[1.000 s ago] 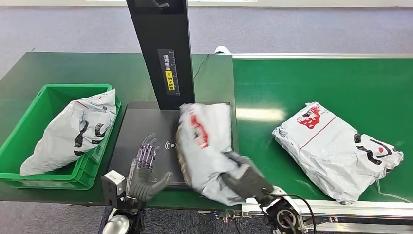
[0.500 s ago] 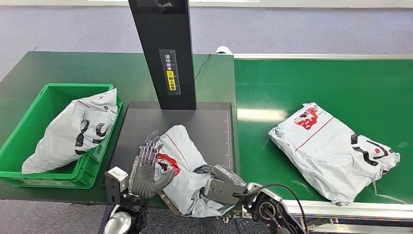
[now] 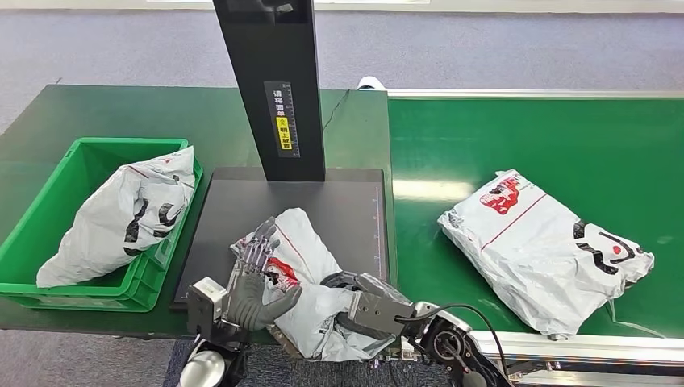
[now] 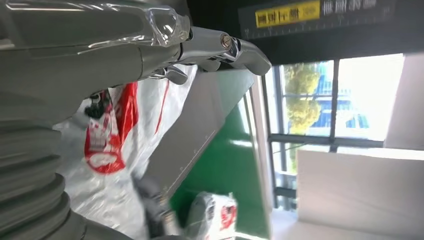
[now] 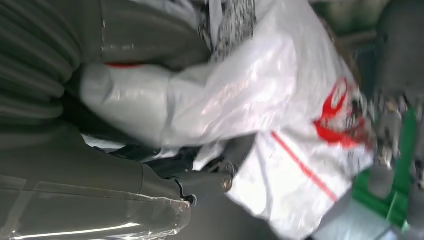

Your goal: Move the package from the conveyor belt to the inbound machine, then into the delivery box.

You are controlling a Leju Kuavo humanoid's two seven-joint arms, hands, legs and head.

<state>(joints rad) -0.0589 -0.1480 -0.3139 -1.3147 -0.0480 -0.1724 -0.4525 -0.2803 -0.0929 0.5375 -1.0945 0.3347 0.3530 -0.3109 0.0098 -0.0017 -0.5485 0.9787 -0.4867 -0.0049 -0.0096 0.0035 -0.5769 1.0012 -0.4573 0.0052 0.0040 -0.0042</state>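
A white plastic package (image 3: 302,266) with red and black print lies on the near part of the black plate of the inbound machine (image 3: 339,205). My right hand (image 3: 369,306) grips its near right end, and the bag overhangs the plate's front edge there. In the right wrist view the right hand (image 5: 75,165) has its fingers wrapped into the crumpled package (image 5: 260,100). My left hand (image 3: 254,282) is open with fingers spread and rests against the bag's left side. The left wrist view shows the left hand (image 4: 75,65) above the package (image 4: 110,145).
The green delivery box (image 3: 48,201) stands left of the plate with another white package (image 3: 121,214) in it. A second package (image 3: 544,250) lies on the green conveyor belt (image 3: 524,137) to the right. The machine's black post (image 3: 270,89) rises behind the plate.
My right hand swung the package down and toward me, from over the plate's right side to its near edge. My left hand moved right onto the bag. The belt's package drifted slightly left.
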